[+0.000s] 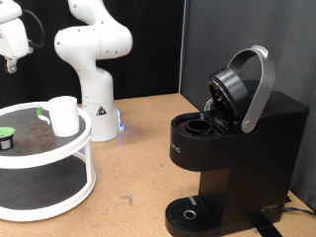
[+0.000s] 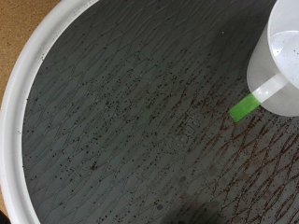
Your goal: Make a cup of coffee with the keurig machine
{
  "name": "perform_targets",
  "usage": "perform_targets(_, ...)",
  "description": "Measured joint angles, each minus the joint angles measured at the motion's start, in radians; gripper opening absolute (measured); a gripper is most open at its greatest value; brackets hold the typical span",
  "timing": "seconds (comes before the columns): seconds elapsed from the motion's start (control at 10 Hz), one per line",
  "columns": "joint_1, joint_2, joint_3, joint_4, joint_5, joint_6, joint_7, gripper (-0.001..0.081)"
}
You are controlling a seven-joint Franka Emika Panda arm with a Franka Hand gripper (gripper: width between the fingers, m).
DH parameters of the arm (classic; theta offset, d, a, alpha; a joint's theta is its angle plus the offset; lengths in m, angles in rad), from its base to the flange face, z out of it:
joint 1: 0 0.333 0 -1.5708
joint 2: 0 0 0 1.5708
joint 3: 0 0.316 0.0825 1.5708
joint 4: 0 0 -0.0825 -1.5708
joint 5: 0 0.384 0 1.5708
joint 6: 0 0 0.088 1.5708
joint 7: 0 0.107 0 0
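**Gripper high above the tray, brew head open, cup not yet picked up**

The gripper (image 1: 10, 61) hangs at the exterior view's top left, well above the round white tray (image 1: 79, 163); only part of it shows, so I cannot tell whether its fingers stand wide or narrow, and nothing is seen between them. The wrist view shows no fingers, only the tray's dark speckled floor and the cup (image 2: 280, 58) at one edge, a green tag (image 2: 248, 105) on its handle.

In the exterior view the cup (image 1: 63, 115) stands upright on the tray's upper tier, near the rim, with a green-topped pod (image 1: 6, 131) well apart from it towards the left. The keurig machine (image 1: 237, 148) sits at the right, lid raised, drip tray bare.

Risks, as I judge them: the cup is off-centre under the camera, so a straight descent would probably miss it or clip its rim and tip it. It is light and near the tray's edge, so a nudge could push it off. The raised lid handle (image 1: 259, 89) juts high, an obstacle for any carry towards the machine.
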Motion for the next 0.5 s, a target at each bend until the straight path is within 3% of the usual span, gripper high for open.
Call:
perform_targets(0.2,0.000,-0.005,-0.005,-0.001,0.008,0.006,-0.024,0.0807)
perform_targets(0.5,0.016,-0.004,-0.062,-0.030,0.023,0.119,-0.088,0.0807)
